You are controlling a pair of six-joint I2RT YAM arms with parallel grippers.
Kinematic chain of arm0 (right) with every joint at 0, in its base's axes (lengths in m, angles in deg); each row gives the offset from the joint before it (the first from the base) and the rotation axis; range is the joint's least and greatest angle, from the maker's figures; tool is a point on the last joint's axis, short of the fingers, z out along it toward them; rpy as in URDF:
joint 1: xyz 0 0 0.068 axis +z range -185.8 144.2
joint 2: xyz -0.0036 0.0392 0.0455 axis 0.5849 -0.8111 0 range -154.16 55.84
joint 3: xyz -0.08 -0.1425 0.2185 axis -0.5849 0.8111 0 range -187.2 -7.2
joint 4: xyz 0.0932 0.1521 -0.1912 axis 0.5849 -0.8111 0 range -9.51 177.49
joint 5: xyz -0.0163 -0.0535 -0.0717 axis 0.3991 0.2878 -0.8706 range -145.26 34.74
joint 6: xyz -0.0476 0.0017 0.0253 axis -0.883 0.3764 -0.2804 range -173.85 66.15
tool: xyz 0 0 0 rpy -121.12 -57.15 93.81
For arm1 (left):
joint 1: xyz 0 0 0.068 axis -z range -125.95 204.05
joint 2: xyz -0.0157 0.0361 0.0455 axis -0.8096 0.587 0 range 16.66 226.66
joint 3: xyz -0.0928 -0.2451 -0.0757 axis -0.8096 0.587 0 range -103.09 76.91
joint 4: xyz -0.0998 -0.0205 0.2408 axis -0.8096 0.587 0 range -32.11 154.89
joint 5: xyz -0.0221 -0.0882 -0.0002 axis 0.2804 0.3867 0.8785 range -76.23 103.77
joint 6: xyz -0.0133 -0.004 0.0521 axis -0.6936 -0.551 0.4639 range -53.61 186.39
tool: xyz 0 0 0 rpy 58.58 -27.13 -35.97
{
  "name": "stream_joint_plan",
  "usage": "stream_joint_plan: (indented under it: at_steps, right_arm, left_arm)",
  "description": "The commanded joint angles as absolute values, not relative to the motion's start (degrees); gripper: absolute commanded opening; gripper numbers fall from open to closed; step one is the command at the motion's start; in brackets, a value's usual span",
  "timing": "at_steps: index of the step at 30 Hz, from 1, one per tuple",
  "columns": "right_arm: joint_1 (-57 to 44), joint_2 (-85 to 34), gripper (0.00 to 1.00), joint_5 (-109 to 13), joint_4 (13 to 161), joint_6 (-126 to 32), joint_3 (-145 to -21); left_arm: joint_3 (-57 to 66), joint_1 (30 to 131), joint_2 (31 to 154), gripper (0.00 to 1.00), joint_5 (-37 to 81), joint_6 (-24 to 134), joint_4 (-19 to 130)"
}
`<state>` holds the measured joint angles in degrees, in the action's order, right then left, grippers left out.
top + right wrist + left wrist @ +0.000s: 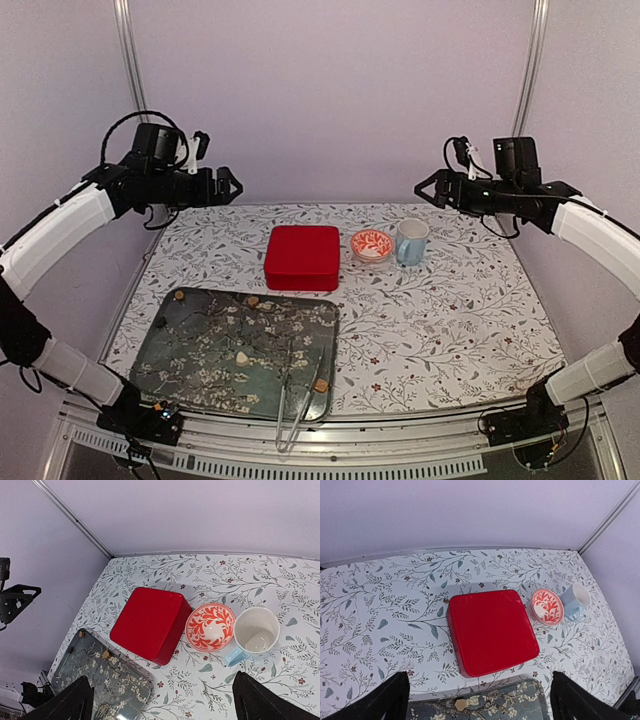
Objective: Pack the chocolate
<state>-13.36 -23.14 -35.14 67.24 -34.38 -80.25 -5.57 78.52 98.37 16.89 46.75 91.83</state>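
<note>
**Both arms raised, chocolate on the tray**

We see the left gripper (231, 186) and right gripper (424, 188) held high, jaws wide apart and empty. A few chocolate pieces (241, 356) lie scattered on the floral tray (190, 345), near a closed red tin (302, 257).

White-sleeved black arms (60, 235), looped cables (140, 113), black left hand (236, 186), right hand (420, 188).

The box (302, 257) is red, the bowl (372, 244) red-and-white, the mug (411, 241) pale blue (white inside). The dark tray (200, 350) has pale blossoms, the tablecloth (450, 320) grey leaves; the chocolate (242, 356) is brown or cream.
</note>
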Motion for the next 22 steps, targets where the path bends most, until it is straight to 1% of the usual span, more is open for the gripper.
stream_joint_plan:
  at_steps: [1,4,8,14,18,22]
  right_arm:
    - [-16.8,-18.3,0.99,-35.6,69.1,-31.8,-73.4]
    - [-18.3,-14.9,0.99,-34.9,70.9,-30.9,-66.8]
    - [-19.1,-11.1,0.99,-33.2,74.2,-29.9,-58.5]
    - [-19.2,-7.1,0.99,-31.9,78.6,-27.6,-50.3]
    - [-19.2,-5.2,0.99,-32.4,79.6,-26.8,-48.1]
    - [-19.2,-4.2,0.99,-32.4,80.6,-26.5,-47.8]
  left_arm:
    - [3.6,75.5,92.2,0.99,20.3,42.3,84.9]
    - [9.8,73.2,88.7,0.99,21.2,40.4,83.5]
    - [17.5,72.7,85.7,0.99,21.6,40.0,82.4]
    - [28.7,72.6,81.5,0.99,22.1,36.8,78.8]
    - [31.2,72.6,80.1,0.99,22.1,35.6,77.7]
    - [29.9,72.6,80.1,0.99,21.1,35.9,78.4]
